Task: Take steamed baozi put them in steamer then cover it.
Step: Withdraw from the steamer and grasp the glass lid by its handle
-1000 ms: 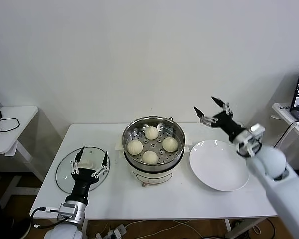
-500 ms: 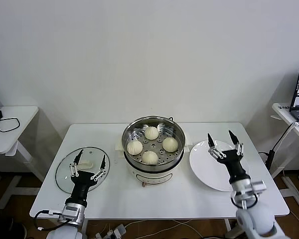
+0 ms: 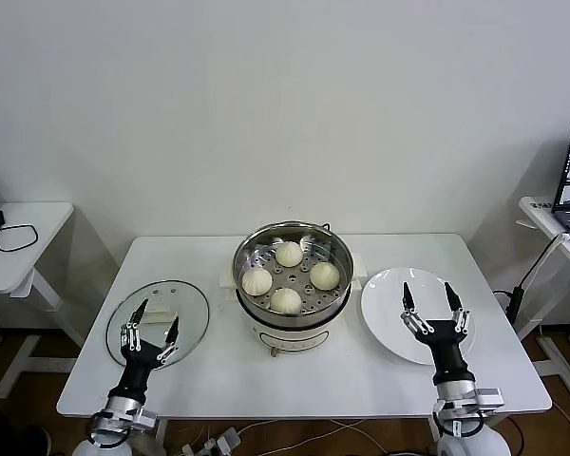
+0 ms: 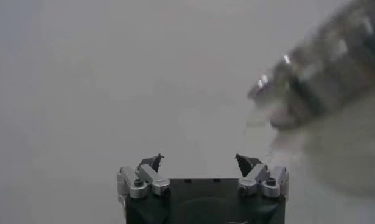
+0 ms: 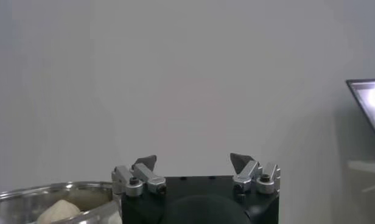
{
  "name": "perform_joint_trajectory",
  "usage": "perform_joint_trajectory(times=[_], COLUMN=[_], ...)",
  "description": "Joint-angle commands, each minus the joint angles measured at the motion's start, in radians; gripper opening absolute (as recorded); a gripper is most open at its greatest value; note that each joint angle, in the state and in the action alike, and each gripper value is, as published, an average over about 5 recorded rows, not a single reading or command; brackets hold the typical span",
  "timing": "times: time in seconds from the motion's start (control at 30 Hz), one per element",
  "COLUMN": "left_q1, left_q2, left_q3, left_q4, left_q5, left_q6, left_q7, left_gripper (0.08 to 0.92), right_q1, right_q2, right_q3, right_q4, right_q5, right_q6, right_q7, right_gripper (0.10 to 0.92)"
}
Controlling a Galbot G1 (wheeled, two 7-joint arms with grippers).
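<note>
1. While both arms stand low at the near edge, the white bench [image 3: 294, 380] carries every item listed below
2. Steamer [image 3: 334, 295]: round, shiny steel pot on a white electric base, at the bench's middle, uncovered; its perforated tray is visible inside
3. White plate [image 3: 385, 304]: flat and round, just beside the steamer on the robot's right, nothing lying on it
4. Glass lid [image 3: 185, 304]: round, lying flat on the bench to the steamer's left, apart from the pot, with a white handle at its centre
5. Steamed baozi [image 3: 285, 300]: four cream-white buns, all sitting on the tray inside the steamer, one toward the far side, one left, one right, one near
6. Left end effector [image 3: 149, 326]: pointing forward over the near part of the glass lid, fingers spread apart, holding nothing
7. Right end effector [image 3: 430, 302]: pointing forward over the near part of the plate, fingers spread apart, holding nothing; its wrist view catches the steamer's rim and one bun at the edge
</note>
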Motion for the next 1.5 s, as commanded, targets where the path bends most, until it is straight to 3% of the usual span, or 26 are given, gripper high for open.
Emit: perform_joint_trajectory(times=[0.03, 0.7, 1.5], left_q1=[-0.080, -0.292, -0.399], left_q2=[0.074, 0.115, 0.115], left_q3=[-0.077, -0.039, 0.012], left_q4=[0.252, 0.436, 0.514], left_q5=[0.537, 0.616, 0.616], left_q6=[-0.117, -0.047, -0.007], left_q7=[-0.178, -0.200, -0.202], left_gripper=[0.823, 0.823, 0.823], right_q1=[-0.038, -0.043, -0.035], right_q2=[0.040, 0.057, 0.056], right_q3=[0.001, -0.003, 0.000], right_q4=[-0.020, -0.037, -0.079], right_q5=[-0.024, -0.035, -0.050], right_q6=[0.028, 0.035, 0.050], right_q7=[0.012, 0.004, -0.009], right_gripper=[0.823, 0.823, 0.823])
